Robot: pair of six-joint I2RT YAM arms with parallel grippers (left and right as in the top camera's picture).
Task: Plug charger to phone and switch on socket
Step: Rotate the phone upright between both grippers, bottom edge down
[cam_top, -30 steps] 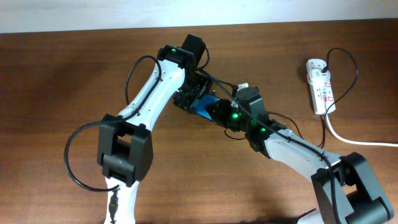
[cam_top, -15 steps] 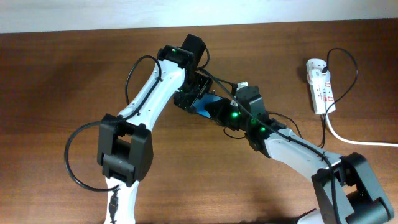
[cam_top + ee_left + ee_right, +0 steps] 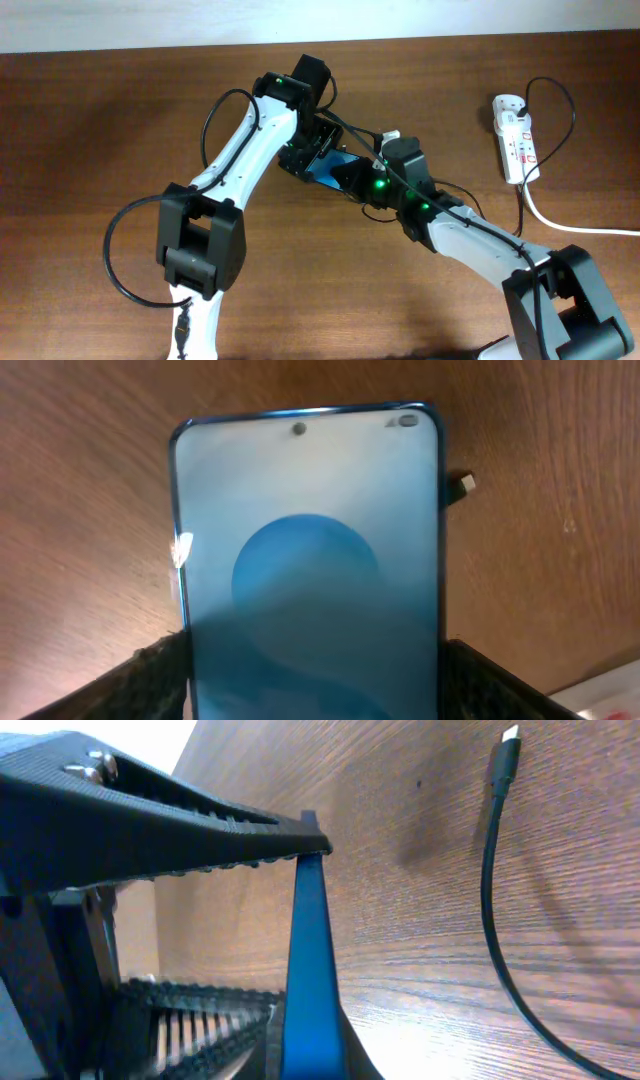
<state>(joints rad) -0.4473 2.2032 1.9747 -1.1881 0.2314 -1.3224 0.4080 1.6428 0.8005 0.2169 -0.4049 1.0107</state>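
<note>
The phone (image 3: pixel 337 163) with its lit blue screen is at the table's middle, between both arms. In the left wrist view the phone (image 3: pixel 308 550) sits between the fingers of my left gripper (image 3: pixel 310 670), which is shut on its long edges. In the right wrist view the phone (image 3: pixel 310 950) shows edge-on, and my right gripper (image 3: pixel 300 1045) is closed against both of its faces. The charger (image 3: pixel 490 870) lies on the wood to the right, apart from the phone, its plug tip (image 3: pixel 508 740) free. The tip also shows beside the phone (image 3: pixel 465 483). The socket (image 3: pixel 517 140) lies at the far right.
A thick white cord (image 3: pixel 570 225) runs from the socket to the right edge. The thin black cable (image 3: pixel 568 100) loops around the socket. A light wall edge borders the table's far side (image 3: pixel 150 20). The two arms cross closely over the middle.
</note>
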